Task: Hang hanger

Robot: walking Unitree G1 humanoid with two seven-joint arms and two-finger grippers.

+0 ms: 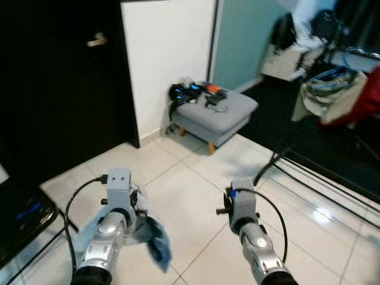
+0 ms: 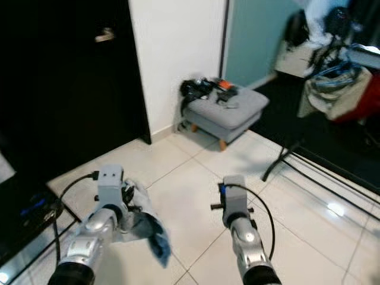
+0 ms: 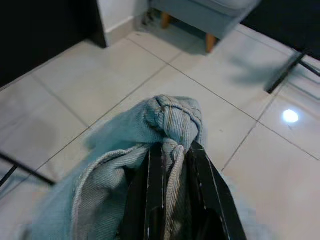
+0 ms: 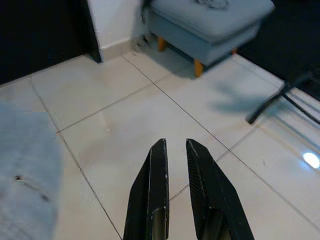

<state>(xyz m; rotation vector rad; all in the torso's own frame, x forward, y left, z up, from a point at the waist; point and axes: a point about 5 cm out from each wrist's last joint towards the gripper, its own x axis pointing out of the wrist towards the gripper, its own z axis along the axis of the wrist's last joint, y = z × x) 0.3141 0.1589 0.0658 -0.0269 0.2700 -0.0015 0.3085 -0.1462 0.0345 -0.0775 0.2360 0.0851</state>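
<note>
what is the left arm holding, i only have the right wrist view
Observer: The left end effector is shut on a bunched light blue denim garment.
Operator: where would it go
Observer: A black drying rack draped with clothes stands ahead to the robot's right.
Operator: anything on that grey footstool
Observer: Dark gear and an orange item lie on the footstool.
</note>
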